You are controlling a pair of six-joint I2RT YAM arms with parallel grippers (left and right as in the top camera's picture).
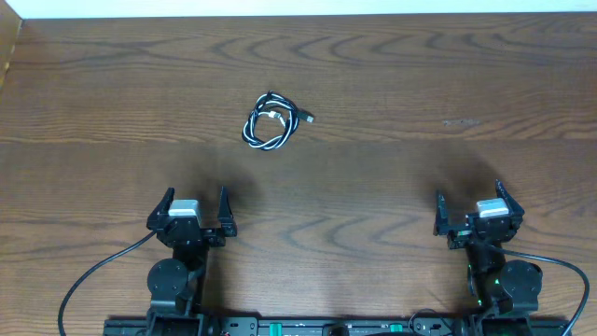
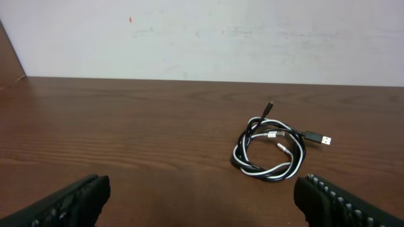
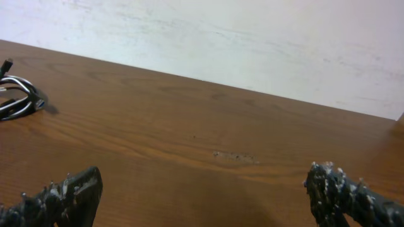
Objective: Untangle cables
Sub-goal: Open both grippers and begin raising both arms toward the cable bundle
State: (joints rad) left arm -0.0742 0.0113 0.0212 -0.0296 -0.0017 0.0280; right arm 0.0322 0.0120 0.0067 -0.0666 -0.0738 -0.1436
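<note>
The cables point(image 1: 269, 124) lie coiled together on the wooden table, a thin black cord and a thin white cord twisted into one small loop with plug ends sticking out. In the left wrist view the cables point(image 2: 270, 150) rest ahead and to the right of my left gripper point(image 2: 202, 200), a silver plug pointing right. My left gripper point(image 1: 194, 207) is open and empty near the front left, well short of the coil. My right gripper point(image 1: 478, 206) is open and empty at the front right. From the right wrist, only an edge of the cables point(image 3: 17, 98) shows far left of my right gripper point(image 3: 203, 198).
The wooden table point(image 1: 392, 84) runs back to a white wall. A small pale scuff point(image 3: 233, 156) marks the wood ahead of the right gripper. Thick black arm wires point(image 1: 89, 275) trail off both grippers toward the front edge.
</note>
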